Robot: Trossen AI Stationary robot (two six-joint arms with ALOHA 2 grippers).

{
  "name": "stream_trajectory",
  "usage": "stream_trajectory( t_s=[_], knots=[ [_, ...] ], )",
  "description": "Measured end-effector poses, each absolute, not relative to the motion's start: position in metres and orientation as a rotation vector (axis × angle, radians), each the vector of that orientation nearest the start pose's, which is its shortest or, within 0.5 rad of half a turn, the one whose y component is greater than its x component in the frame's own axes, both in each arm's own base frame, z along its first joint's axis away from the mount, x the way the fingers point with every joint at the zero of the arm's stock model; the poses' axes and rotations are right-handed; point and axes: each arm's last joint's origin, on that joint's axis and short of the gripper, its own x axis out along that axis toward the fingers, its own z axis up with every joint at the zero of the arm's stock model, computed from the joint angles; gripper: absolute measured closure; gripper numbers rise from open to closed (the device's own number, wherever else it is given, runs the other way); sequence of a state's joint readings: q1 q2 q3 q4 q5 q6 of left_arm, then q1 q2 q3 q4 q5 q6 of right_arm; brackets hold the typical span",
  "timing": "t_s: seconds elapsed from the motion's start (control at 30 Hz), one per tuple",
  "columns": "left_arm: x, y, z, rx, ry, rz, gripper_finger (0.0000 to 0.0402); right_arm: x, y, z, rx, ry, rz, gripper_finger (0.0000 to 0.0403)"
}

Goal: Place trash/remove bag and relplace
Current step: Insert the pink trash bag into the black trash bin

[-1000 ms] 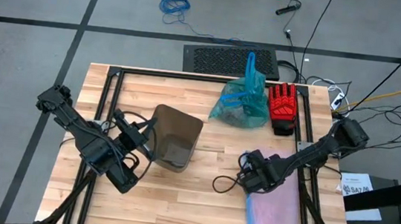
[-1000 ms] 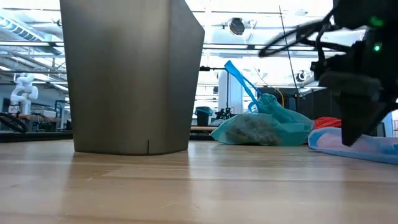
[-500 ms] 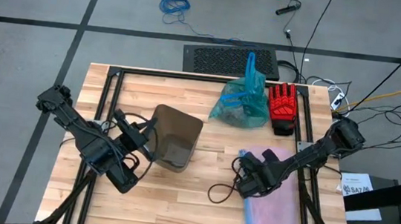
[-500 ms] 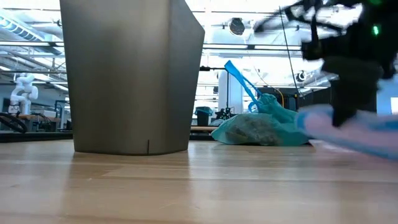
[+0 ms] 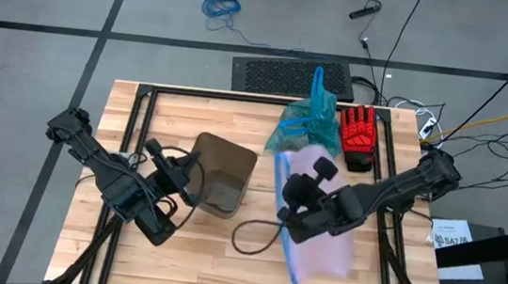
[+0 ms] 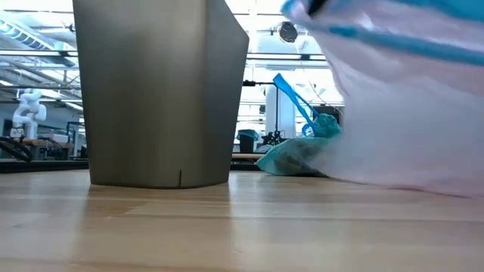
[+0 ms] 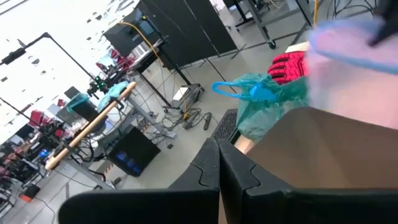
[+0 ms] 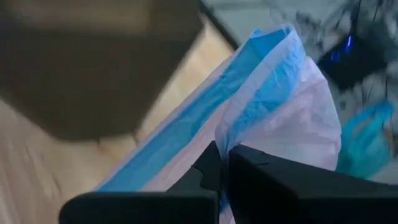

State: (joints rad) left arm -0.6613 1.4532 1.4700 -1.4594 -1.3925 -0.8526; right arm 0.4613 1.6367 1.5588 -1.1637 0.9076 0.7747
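Right gripper (image 5: 297, 196) sits at the centre of the surface (image 5: 176, 257), fingers clamped on the blue edge of the pale pink bag (image 5: 319, 239), which hangs lifted and draped below and behind it. In the right wrist view the film (image 8: 292, 118) bunches between the 2 fingers.

Left gripper (image 5: 189, 175) is at 9 o'clock from the right one, fingers pressed together at the rim of the grey bin (image 5: 221, 181); whether the rim is pinched cannot be told.

The teal-green bag (image 5: 305, 128), knotted and full, rests at 12 o'clock on the surface, beside the red glove (image 5: 357, 134).

Assessment: the pink bag is very light, limp and slippery, and will billow, cling and slide out of a shallow pinch. The doubled blue hem is the firmest place to hold. Opening its mouth probably needs a 2nd grip on the opposite hem.
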Motion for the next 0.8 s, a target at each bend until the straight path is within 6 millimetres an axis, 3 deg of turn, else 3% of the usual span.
stream_trajectory(
  t_s=[0.23,0.37,0.57,0.8],
  knots=[
    [0.215,-0.129,0.367,0.462,0.398,0.798,0.0401,0.296,0.116,0.396,-0.233,0.597,-0.637,0.0403],
    [0.228,-0.134,0.376,0.418,0.356,0.795,0.0378,0.295,0.109,0.429,-0.271,0.530,-0.637,0.0403],
    [0.257,-0.135,0.394,0.335,0.322,0.721,0.0300,0.301,0.098,0.456,-0.344,0.463,-0.624,0.0403],
    [0.281,-0.129,0.418,0.304,0.236,0.534,0.0229,0.308,0.090,0.468,-0.411,0.420,-0.628,0.0403]
  ],
)
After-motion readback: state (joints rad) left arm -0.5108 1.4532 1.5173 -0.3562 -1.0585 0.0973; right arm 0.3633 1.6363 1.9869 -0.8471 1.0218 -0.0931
